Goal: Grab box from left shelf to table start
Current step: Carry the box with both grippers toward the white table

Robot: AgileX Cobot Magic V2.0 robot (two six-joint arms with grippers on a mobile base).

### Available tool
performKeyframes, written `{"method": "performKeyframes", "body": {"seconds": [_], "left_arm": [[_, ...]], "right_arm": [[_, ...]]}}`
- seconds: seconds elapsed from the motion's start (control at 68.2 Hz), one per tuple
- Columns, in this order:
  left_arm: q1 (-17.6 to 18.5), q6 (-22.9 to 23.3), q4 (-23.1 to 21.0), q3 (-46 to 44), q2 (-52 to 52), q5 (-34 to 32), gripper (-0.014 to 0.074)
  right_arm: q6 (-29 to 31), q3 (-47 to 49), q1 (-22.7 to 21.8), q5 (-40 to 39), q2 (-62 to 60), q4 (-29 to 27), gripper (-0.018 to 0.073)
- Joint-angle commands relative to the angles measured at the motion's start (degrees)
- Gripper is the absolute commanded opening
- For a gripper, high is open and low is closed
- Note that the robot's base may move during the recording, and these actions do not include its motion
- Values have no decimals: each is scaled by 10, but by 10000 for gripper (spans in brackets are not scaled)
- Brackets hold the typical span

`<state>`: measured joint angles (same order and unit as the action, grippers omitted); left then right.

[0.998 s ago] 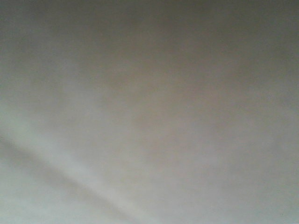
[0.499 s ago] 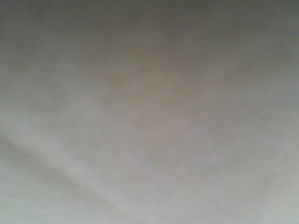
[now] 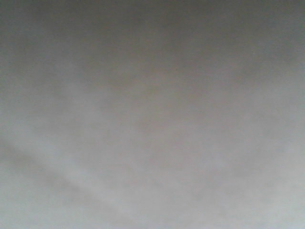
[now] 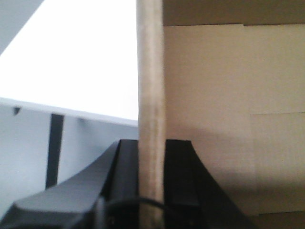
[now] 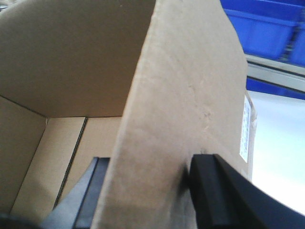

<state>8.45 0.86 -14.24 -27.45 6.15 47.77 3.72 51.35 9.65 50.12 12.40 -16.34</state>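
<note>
Pinching the box walls, left end effector and right end effector clamp tight; front view is blur.

Here are one box, four jaws, at least two blue bins.

The front view is only a dim, featureless grey blur, while both wrist views show the box clearly, its seams readable, with blown-out white glare beside it and shadow darkening the fingers at its lower edge.
</note>
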Motion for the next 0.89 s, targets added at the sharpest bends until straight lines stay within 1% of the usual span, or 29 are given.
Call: {"method": "performKeyframes", "body": {"seconds": [0.0,0.88], "left_arm": [[2,-5,29,-6,8,-4,-93],[2,-5,29,-6,8,-4,-93]], "right_arm": [[-2,17,0,-32,5,-24,58],[-2,17,0,-32,5,-24,58]]}}
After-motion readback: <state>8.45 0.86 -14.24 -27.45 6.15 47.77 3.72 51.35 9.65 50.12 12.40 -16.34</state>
